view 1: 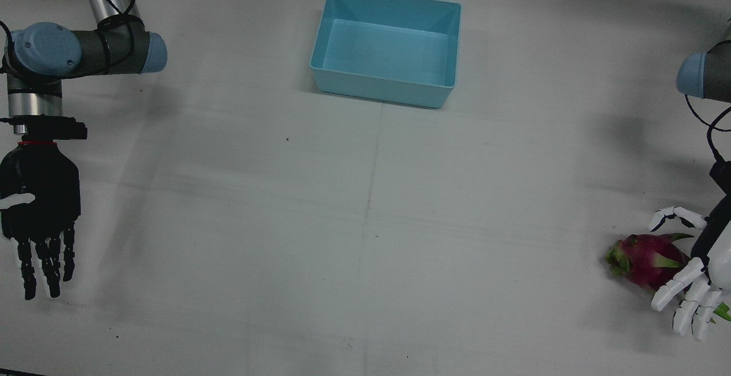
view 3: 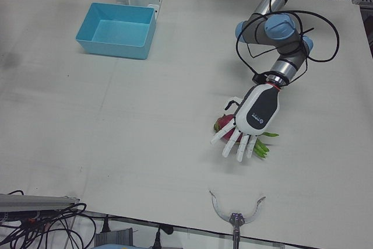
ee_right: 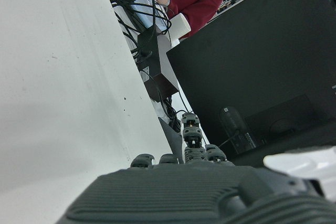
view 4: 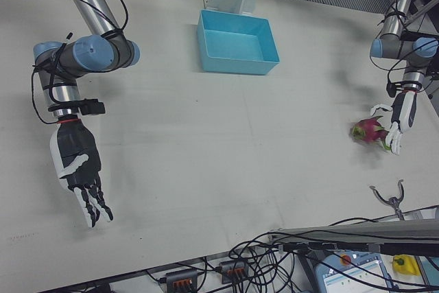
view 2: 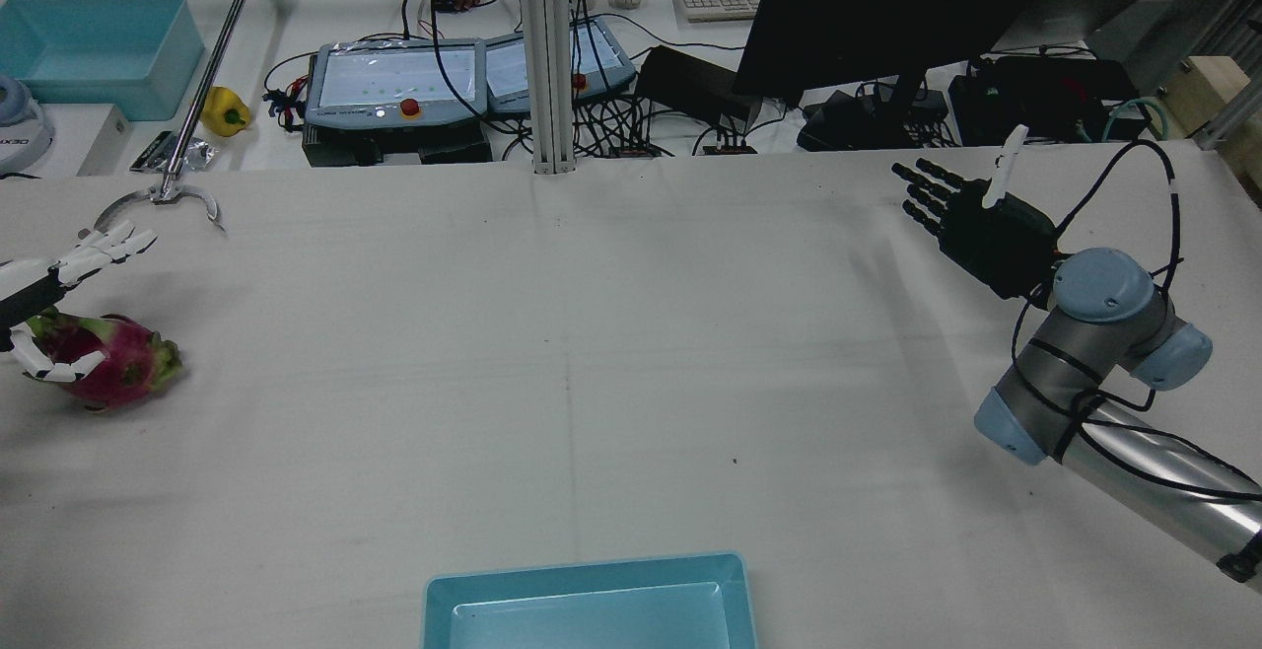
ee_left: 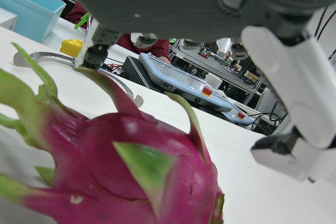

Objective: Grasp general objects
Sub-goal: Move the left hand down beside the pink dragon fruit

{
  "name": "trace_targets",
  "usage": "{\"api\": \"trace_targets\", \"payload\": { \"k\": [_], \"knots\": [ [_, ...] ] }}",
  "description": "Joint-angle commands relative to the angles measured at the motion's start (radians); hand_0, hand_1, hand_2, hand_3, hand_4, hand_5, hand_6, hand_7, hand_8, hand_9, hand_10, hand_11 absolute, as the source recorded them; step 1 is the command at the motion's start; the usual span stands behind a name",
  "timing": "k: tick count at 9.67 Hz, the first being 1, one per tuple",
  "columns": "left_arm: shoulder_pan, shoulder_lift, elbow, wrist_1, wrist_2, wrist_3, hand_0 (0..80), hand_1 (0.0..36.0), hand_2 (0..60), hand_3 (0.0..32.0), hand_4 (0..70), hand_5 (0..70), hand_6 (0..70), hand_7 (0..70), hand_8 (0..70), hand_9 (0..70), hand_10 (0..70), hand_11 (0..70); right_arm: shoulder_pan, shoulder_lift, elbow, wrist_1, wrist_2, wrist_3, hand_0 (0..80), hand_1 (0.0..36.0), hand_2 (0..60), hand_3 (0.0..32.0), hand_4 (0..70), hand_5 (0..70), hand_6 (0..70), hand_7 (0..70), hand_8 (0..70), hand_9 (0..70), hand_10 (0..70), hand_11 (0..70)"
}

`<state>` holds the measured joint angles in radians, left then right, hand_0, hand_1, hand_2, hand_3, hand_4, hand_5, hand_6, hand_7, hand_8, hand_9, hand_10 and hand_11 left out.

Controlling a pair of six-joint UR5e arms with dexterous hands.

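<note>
My left robot hand (view 1: 694, 267), white with a dark palm, sits spread around a dragon fruit (view 1: 645, 260) toward one end of the desk, its fingers (view 1: 677, 290) draped over one side and the thumb arched over the other; whether they press the skin I cannot tell. The pink, green-tipped fruit lies on its side on the white desk. My right robot hand (view 1: 40, 222), black, hangs spread and empty above the opposite end. A blue bin (view 1: 388, 44) stands well apart, between the pedestals.
</note>
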<state>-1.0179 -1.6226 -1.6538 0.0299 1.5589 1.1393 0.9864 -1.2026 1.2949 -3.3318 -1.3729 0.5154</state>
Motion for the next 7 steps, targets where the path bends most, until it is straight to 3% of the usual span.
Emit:
{"api": "trace_targets", "payload": {
  "k": [1,2,3,4,7],
  "knots": [
    [0.002,-0.002,-0.086,0.160,-0.033,0.089,50.4,32.9,60.0,32.0,0.0,0.0,0.0,0.0,0.0,0.0,0.0,0.0,0.000,0.000,0.000,0.000,0.000,0.000,0.0,0.0,0.0,0.0,0.0,0.0,0.0,0.0,0.0,0.0,0.0,0.0],
    [0.007,-0.014,-0.093,0.210,-0.033,0.111,50.3,31.1,60.0,32.0,0.0,0.0,0.0,0.0,0.0,0.0,0.0,0.0,0.000,0.000,0.000,0.000,0.000,0.000,0.0,0.0,0.0,0.0,0.0,0.0,0.0,0.0,0.0,0.0,0.0,0.0],
    [0.007,-0.022,-0.101,0.246,-0.031,0.114,49.7,28.0,51.4,32.0,0.0,0.0,0.0,0.0,0.0,0.0,0.0,0.0,0.000,0.000,0.000,0.000,0.000,0.000,0.0,0.0,0.0,0.0,0.0,0.0,0.0,0.0,0.0,0.0,0.0,0.0],
    [0.009,-0.031,-0.100,0.266,-0.031,0.115,49.0,23.5,37.2,32.0,0.0,0.0,0.0,0.0,0.0,0.0,0.0,0.0,0.000,0.000,0.000,0.000,0.000,0.000,0.0,0.0,0.0,0.0,0.0,0.0,0.0,0.0,0.0,0.0,0.0,0.0],
    [0.010,-0.083,-0.095,0.352,-0.033,0.191,48.9,28.8,59.8,32.0,0.0,0.0,0.0,0.0,0.0,0.0,0.0,0.0,0.000,0.000,0.000,0.000,0.000,0.000,0.0,0.0,0.0,0.0,0.0,0.0,0.0,0.0,0.0,0.0,0.0,0.0]
  ]
}}
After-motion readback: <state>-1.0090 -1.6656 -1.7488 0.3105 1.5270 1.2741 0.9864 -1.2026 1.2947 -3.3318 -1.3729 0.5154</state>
